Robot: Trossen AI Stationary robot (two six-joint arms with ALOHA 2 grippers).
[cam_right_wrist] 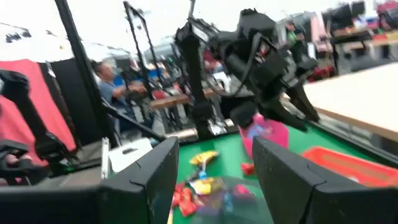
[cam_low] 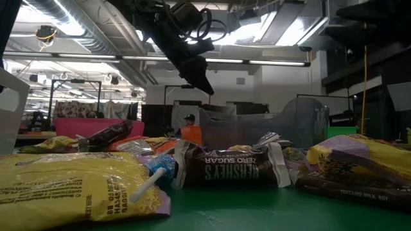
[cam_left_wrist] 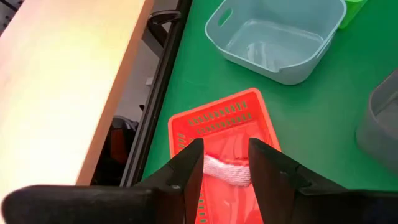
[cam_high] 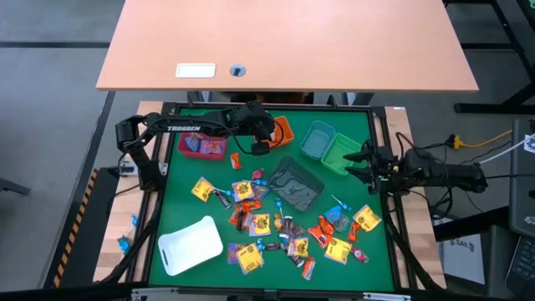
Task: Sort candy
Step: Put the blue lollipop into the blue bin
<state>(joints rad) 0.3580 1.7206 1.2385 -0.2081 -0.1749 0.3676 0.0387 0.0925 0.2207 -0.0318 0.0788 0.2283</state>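
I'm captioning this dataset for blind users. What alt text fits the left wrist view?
The left gripper, fingers apart, hangs above an orange-red slatted bin with a pale wrapped candy showing between its fingers. The bin sits on a green mat beside a pale blue bin, with a wooden tabletop past the mat's edge.

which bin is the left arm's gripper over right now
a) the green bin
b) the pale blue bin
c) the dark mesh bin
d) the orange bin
d: the left gripper hangs over the orange bin, jaws apart, with a light wrapped candy seen between them above the bin's floor; the pale blue bin sits farther off.
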